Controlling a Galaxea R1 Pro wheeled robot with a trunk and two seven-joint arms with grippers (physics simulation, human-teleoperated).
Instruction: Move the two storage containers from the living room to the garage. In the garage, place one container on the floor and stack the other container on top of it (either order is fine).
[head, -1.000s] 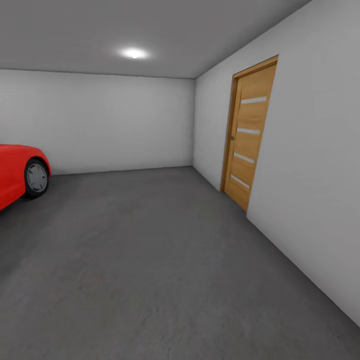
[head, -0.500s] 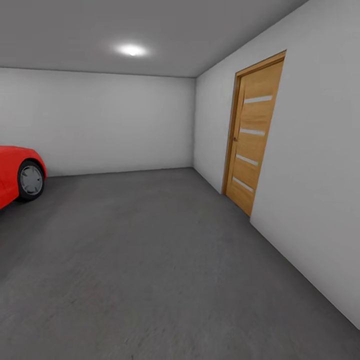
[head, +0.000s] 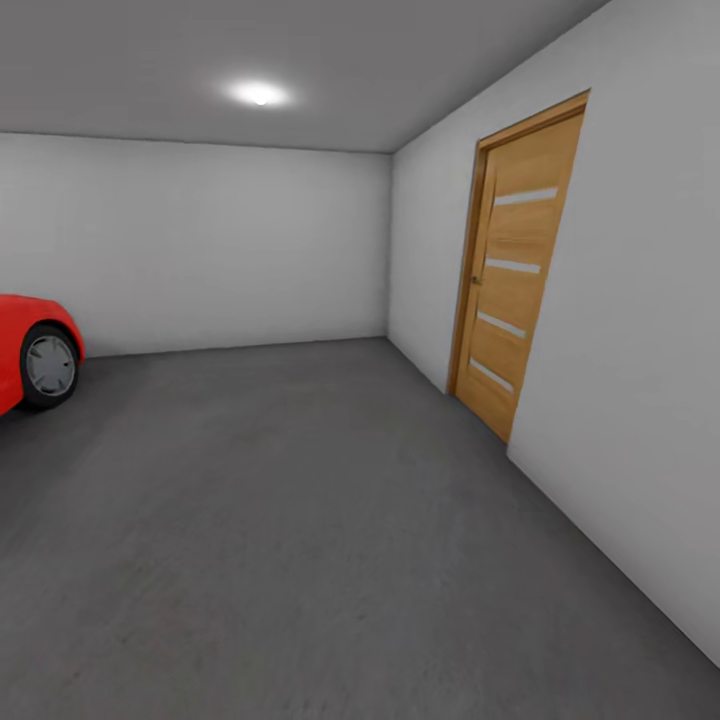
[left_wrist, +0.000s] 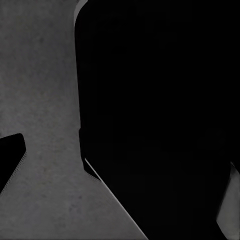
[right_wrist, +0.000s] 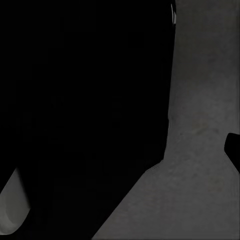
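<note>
Head view: I am driving through the garage, with dark concrete floor (head: 300, 520) ahead, a wooden plank door (head: 515, 270) in the wall on my right, and a red car (head: 30, 350) on my left. No storage container is in sight, so I cannot place either. Both wrist views give dark housing over floor; each end effector's state I cannot tell. I judge this a transit step; next, find the containers.
</note>
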